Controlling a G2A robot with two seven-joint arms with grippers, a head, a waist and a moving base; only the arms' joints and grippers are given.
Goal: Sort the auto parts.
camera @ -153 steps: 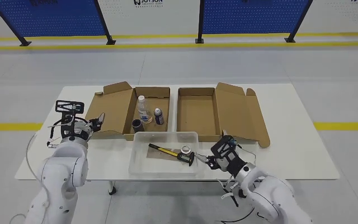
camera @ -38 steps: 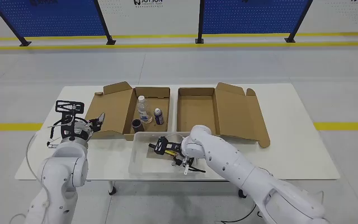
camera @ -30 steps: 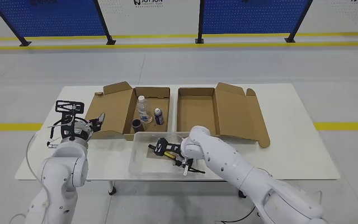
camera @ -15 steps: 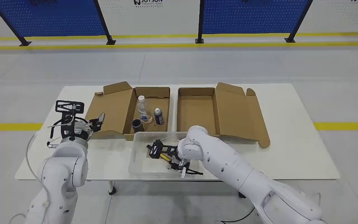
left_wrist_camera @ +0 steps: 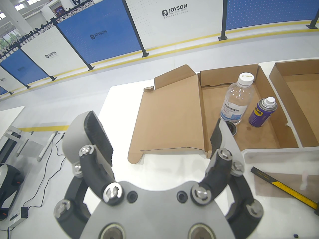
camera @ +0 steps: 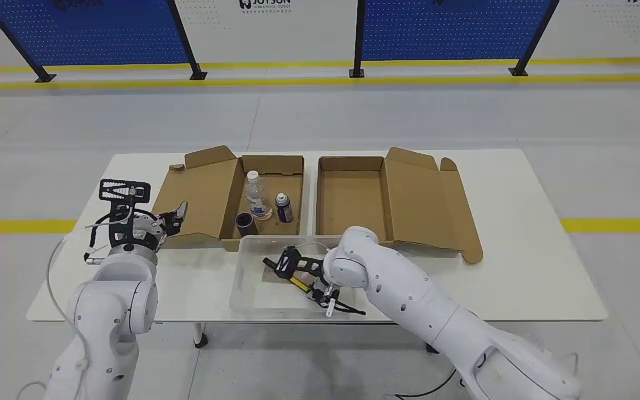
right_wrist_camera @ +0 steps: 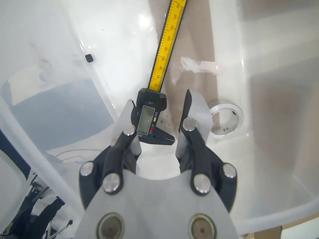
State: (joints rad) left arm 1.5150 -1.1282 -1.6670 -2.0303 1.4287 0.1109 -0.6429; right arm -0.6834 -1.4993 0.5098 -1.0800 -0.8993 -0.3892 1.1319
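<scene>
Straddling the caliper [right_wrist_camera: 169,33] head, right gripper [right_wrist_camera: 160,103] sits half-open, one finger touching, not yet clamped; probably chosen as the thickest hold. Caliper lies in the bin [right_wrist_camera: 261,50] at 6 o'clock on the table [camera: 520,280]. Left gripper [left_wrist_camera: 154,123] wide, at 9 o'clock.

White table [camera: 515,200], blue and white barrier panels [camera: 100,30], yellow floor lines [camera: 600,225]
</scene>
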